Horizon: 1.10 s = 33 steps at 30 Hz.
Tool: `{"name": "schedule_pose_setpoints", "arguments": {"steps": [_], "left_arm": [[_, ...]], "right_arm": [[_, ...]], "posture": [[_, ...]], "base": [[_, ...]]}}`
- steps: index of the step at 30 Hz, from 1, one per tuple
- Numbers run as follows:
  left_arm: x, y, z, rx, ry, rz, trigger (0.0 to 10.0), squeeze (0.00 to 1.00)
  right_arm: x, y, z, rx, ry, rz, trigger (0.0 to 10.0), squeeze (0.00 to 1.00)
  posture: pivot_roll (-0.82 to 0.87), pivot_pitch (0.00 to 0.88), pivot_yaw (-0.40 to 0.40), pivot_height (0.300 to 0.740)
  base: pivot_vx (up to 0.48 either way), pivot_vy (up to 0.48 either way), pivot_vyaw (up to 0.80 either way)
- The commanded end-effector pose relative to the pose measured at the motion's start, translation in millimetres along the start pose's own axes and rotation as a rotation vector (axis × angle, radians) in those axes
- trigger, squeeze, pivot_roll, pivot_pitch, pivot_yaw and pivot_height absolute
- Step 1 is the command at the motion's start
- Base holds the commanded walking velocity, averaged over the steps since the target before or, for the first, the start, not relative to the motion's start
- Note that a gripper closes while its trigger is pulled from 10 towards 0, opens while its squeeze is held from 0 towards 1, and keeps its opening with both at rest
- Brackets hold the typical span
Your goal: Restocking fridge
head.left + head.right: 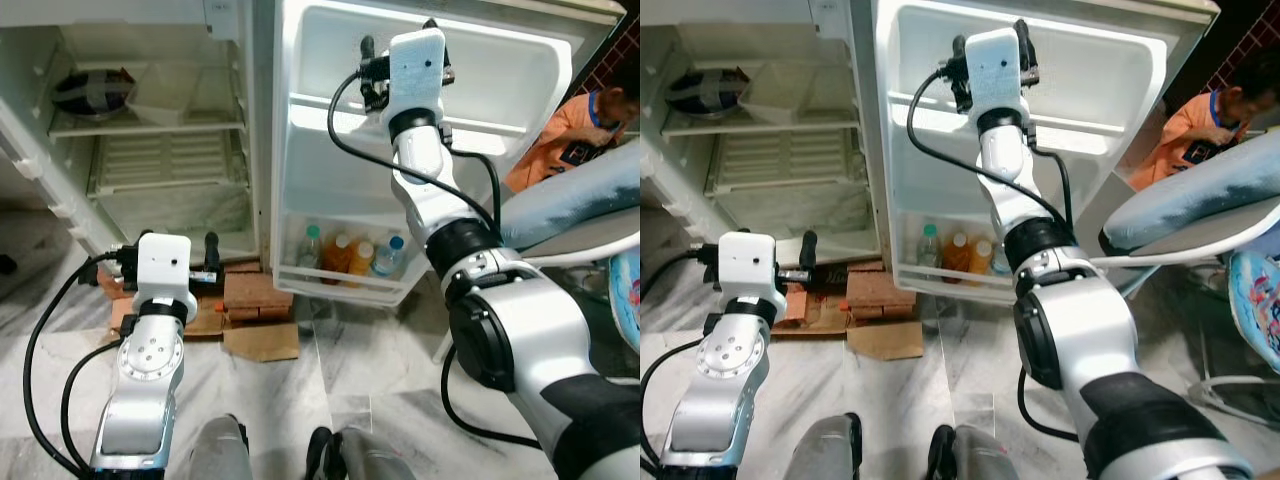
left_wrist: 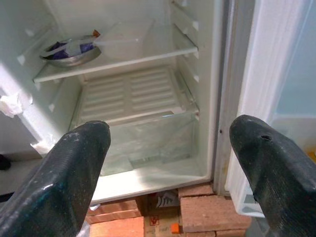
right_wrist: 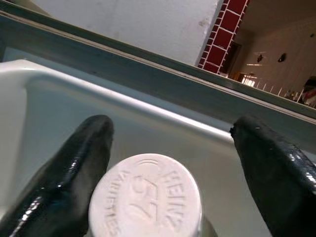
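Placing a Heinz bottle on the upper door shelf.

Head views: my right gripper (image 1: 400, 62) is raised against the open fridge door (image 1: 520, 90), at its upper shelf; below it, bottles (image 1: 350, 255) stand in the bottom door rack. My left gripper (image 1: 170, 262) hangs low before the fridge body, with bricks (image 1: 250, 293) and cardboard just beyond it. A person in orange sits past the door. Left wrist view: fingers (image 2: 74, 163) spread wide, holding nothing, a bowl (image 2: 71, 52) on the shelf ahead. Right wrist view: a white cap (image 3: 145, 197) sits between my spread fingers (image 3: 74, 163), touching one, clear of the other. I judge the bottle just set down; next I back straight off without tipping it.
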State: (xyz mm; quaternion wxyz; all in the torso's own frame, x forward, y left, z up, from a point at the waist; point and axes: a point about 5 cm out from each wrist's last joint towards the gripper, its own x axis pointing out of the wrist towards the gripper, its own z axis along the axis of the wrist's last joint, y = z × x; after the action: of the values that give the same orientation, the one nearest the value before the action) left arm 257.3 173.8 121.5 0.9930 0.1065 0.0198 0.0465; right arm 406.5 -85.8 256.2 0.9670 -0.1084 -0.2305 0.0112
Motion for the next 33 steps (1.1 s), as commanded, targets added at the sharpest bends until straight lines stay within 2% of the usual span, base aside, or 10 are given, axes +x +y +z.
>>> {"name": "schedule_pose_setpoints", "arguments": {"steps": [1, 8, 17, 22, 26, 33], "left_arm": [[-0.4, -1.9, -3, 0.0, 0.01, 0.006, 10.0, 0.0], [0.6, -3.7, -5, -0.006, 0.008, 0.006, 10.0, 0.0], [3.4, -3.0, -4, -0.005, 0.0, 0.007, 10.0, 0.0], [4.0, -3.6, -3, -0.004, -0.005, 0.004, 10.0, 0.0], [5.0, -2.9, -3, -0.003, -0.006, 0.002, 10.0, 0.0], [6.6, -3.1, -2, -0.002, -0.011, 0.001, 10.0, 0.0]], "right_arm": [[4.6, -8.0, 4, 0.005, -0.011, -0.019, 10.0, 1.0], [6.2, -19.6, 8, -0.006, -0.05, -0.011, 10.0, 1.0], [3.4, -28.4, 1, -0.014, -0.039, -0.008, 10.0, 1.0], [1.2, -29.0, 2, 0.026, -0.063, 0.0, 10.0, 1.0], [-1.3, -30.8, -2, 0.023, -0.057, 0.002, 10.0, 1.0], [-2.5, -30.9, -2, 0.086, -0.06, 0.015, 10.0, 1.0]], "posture": [[0.24, 0.123, -0.152, 0.74], [0.23, 0.117, -0.152, 0.74], [0.23, 0.111, -0.148, 0.74], [0.24, 0.109, -0.142, 0.74], [0.23, 0.108, -0.141, 0.74], [0.24, 0.105, -0.141, 0.74]], "base": [[0.0, 0.0, 0.0], [0.0, 0.0, 0.0], [0.0, 0.0, 0.0], [0.0, 0.0, 0.0], [0.0, 0.0, 0.0], [0.0, 0.0, 0.0]]}}
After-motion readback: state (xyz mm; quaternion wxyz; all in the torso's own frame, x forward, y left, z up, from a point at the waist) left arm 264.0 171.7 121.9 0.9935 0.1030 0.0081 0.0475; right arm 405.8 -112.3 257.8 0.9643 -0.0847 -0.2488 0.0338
